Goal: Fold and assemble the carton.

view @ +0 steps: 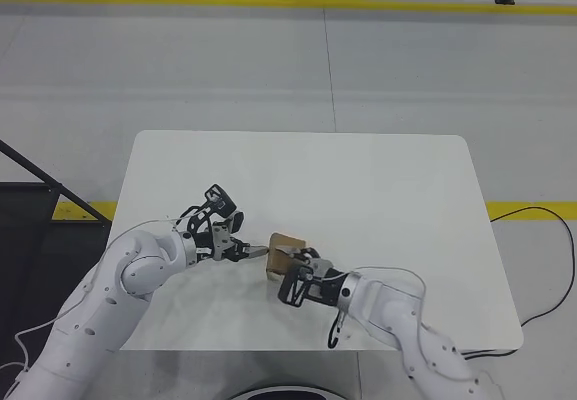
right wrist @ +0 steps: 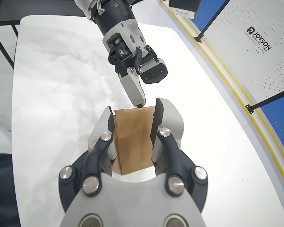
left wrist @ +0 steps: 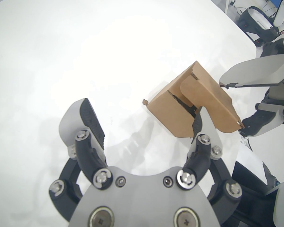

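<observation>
Above the white table (view: 368,180) is one small brown carton (view: 286,252), which is held in the air over the middle of its near half, close to the robot and between the two arms. The carton is partly formed: its sides stand up as a box, while at the end facing the left arm a rounded flap (left wrist: 198,90) lies folded over and a dark gap shows beside it.

The right gripper (right wrist: 135,109) comes at the carton from the robot's right and clamps it, one ribbed pad flat on each of two opposite sides, so the fingers are held apart by the width of the box.

The left gripper (left wrist: 144,105) is at the carton's other end with its fingers spread wide and nothing between them. One of its fingertips (left wrist: 200,119) meets the flapped end at the gap; whether the tip is inside the gap or only against its edge is hard to say. The other finger stands apart from the carton, over bare table
</observation>
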Robot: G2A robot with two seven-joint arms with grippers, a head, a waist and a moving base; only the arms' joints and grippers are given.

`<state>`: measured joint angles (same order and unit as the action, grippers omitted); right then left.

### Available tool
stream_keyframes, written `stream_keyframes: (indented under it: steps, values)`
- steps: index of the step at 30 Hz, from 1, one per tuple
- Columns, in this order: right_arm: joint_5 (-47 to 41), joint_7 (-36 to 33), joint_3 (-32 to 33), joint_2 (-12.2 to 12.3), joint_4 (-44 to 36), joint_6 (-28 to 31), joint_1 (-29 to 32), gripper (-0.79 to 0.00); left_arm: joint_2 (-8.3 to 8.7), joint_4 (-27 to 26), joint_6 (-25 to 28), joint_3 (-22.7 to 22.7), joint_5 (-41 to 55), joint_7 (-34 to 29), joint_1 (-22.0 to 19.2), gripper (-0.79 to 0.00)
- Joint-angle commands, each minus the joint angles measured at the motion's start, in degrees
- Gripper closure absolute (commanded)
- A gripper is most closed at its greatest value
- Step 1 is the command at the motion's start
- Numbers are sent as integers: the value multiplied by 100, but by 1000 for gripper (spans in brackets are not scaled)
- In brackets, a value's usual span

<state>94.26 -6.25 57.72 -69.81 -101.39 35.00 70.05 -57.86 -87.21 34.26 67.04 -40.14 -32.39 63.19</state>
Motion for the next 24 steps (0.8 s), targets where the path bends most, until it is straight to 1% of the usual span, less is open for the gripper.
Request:
stream_keyframes:
  steps: [1,2,3,6,8,11,13,14,16,18,19,22,24]
  values:
    - [-94,70,81,17,-6,43,45,-397,-1,-8,2,-1,11,22,-2,-785]
    - [-176,112,126,22,2,35,69,-397,-2,-17,4,2,15,44,-3,-785]
    - [-269,143,176,25,12,8,87,-416,-2,-19,8,5,20,66,1,-785]
    - [-623,213,321,25,76,-117,125,-508,0,-35,18,22,38,102,12,-785]
    - [-833,167,354,15,112,-193,124,-542,1,-47,18,29,34,107,18,-785]
    - [-1081,21,374,-8,154,-401,80,-542,1,-75,16,36,48,125,18,-785]
    - [-1203,-57,361,-19,185,-409,35,-542,1,-97,26,38,49,144,22,-785]
    - [-1245,-110,355,-24,204,-420,11,-526,2,-104,30,38,49,147,24,-785]
    - [-1319,-222,321,-35,243,-414,-48,-459,2,-119,25,46,52,164,24,-785]
    - [-1386,-343,284,-49,273,-438,-117,-422,2,-131,21,58,56,187,27,-785]
    - [-1419,-359,270,-54,282,-445,-138,-431,4,-135,18,71,59,203,31,-785]
    - [-1448,-373,246,-60,310,-444,-168,-413,13,-150,18,151,100,294,65,-785]
    - [-1452,-405,241,-61,327,-438,-187,-422,24,-167,30,220,143,344,103,-785]
